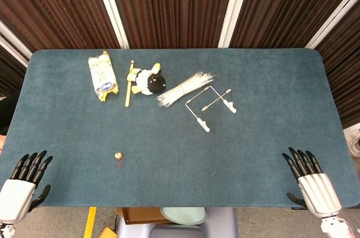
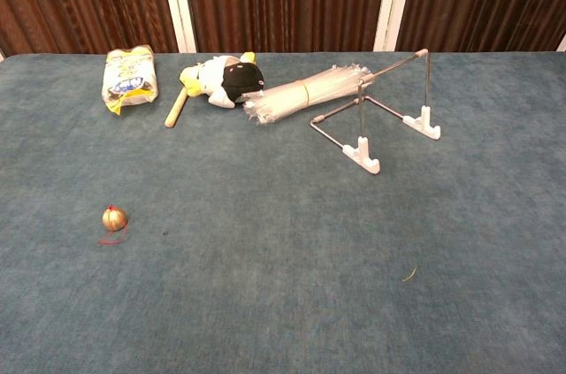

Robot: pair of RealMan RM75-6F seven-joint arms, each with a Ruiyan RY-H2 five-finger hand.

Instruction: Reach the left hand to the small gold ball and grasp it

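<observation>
Nearest, the left hand hovers above the table edge, fingers spread and holding nothing; the right hand does likewise at the opposite corner. Ahead and to the right of the left hand, well apart from it, sits the small gold ball. Farther off lie a yellow packet, a plush toy and a wire stand.

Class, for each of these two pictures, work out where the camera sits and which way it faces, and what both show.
Head view: high above the near edge, looking down on the table; shows the left hand and right hand, both with fingers apart.
Chest view: low at the near edge, looking across toward the curtain; no robot body shows.
Shared: small gold ball, plush toy, wire stand.
</observation>
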